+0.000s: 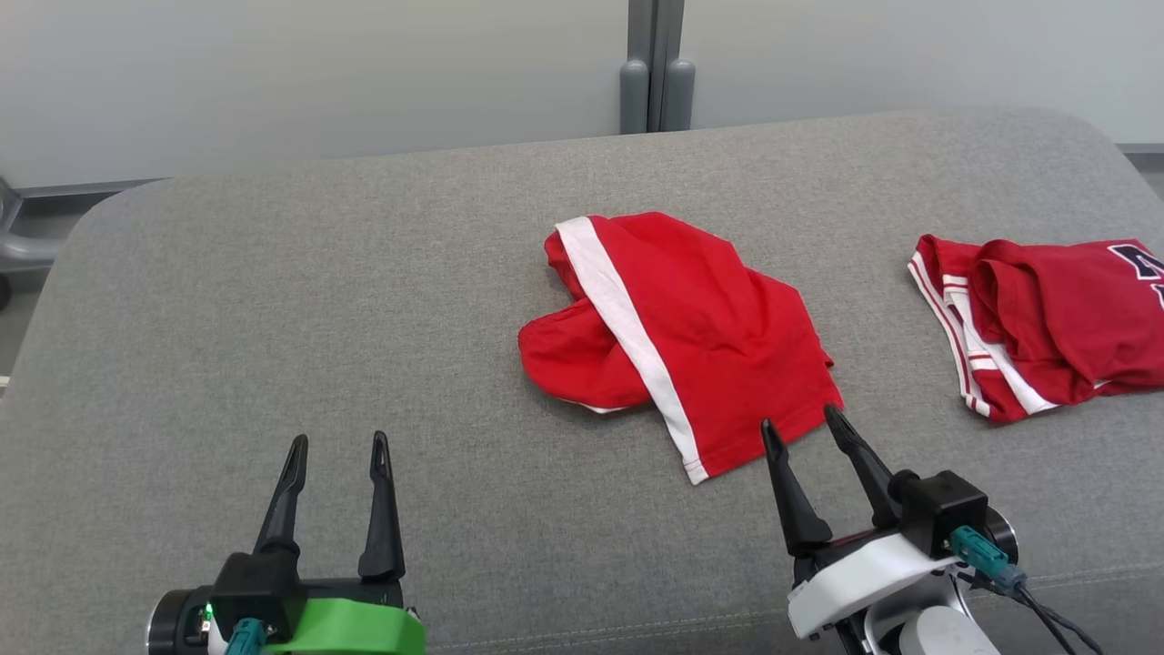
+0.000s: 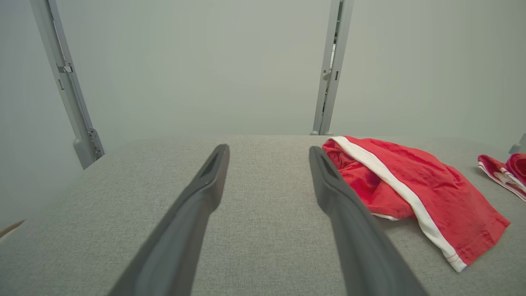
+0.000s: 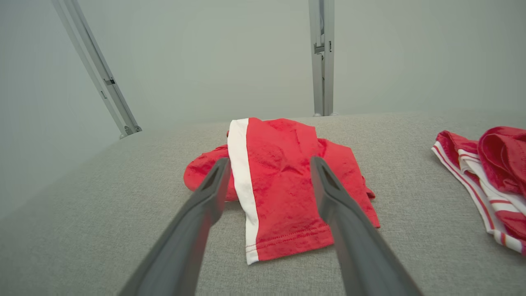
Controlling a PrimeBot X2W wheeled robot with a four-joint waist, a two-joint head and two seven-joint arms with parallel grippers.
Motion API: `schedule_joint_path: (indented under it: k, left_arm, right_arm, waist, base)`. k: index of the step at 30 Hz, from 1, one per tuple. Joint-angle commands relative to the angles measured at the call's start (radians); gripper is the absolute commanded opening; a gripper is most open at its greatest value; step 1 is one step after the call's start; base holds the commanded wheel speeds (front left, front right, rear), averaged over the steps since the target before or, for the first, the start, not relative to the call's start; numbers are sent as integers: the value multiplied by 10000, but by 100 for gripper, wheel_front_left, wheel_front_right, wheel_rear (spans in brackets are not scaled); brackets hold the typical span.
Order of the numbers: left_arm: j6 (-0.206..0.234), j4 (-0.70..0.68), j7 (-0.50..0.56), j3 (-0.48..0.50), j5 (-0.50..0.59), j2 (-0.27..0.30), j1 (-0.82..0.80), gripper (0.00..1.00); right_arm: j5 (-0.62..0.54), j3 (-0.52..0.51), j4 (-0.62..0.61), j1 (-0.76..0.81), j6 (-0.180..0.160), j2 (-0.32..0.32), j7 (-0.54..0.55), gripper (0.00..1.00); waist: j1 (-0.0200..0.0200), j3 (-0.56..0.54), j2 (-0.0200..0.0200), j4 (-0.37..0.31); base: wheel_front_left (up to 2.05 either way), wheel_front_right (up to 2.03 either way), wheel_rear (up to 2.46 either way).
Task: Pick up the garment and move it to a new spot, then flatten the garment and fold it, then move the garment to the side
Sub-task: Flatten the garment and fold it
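The garment [image 1: 691, 337] is a crumpled pair of red shorts with a white side stripe, lying in a heap at the middle of the grey cushion [image 1: 318, 300]. My right gripper [image 1: 802, 423] stands open just at the heap's near hem, and in the right wrist view its two fingers frame the garment [image 3: 283, 185] with the gripper [image 3: 269, 162] holding nothing. My left gripper [image 1: 338, 444] is open at the lower left, well clear of the cloth; from the left wrist, the garment [image 2: 415, 185] lies right of the gripper [image 2: 269, 150].
A second red garment with white stripes and dark lettering [image 1: 1046, 327] lies at the cushion's right edge, also seen as the striped garment [image 3: 493, 185]. Pale partition walls with a grey post [image 1: 657, 64] stand behind. Bare cushion spreads across the left half.
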Motion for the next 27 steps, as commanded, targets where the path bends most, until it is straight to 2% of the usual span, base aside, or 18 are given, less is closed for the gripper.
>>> schedule_joint_path:
  k: [1,5,13,20,25,26,27]
  left_arm:
    - [-57,23,-26,53,74,-11,-2,100]
    - [-140,47,-26,64,103,-54,-57,100]
    - [-365,167,-26,-196,199,-93,-443,100]
    - [-329,258,-26,-531,23,-106,-723,100]
    - [-222,297,-26,-660,-73,-107,-734,100]
    - [-217,297,-26,-666,-87,-107,-733,100]
    - [-195,294,-26,-659,-94,-106,-723,100]
  right_arm:
    - [-2,24,100,-41,-12,-13,6,100]
    - [-5,262,1059,-306,-12,-127,6,100]
    - [204,1194,4337,-2243,-14,-133,6,100]
    - [114,1025,6983,-3726,-14,-42,4,100]
    - [289,1183,8550,-4249,-14,-17,6,100]
    - [390,1252,8769,-4298,-14,-14,10,58]
    - [447,1323,8928,-4319,-13,-12,18,28]
  waist:
    - [0,2,-1,11]
    - [0,48,-1,64]
    - [0,383,-1,574]
    - [0,647,-1,1298]
    - [0,705,-1,1533]
    - [0,703,-1,1544]
    - [0,694,-1,1537]
  base:
    - [0,0,0]
    - [0,0,0]
    - [0,0,0]
    - [0,0,0]
    - [0,0,0]
    - [0,0,0]
    - [0,0,0]
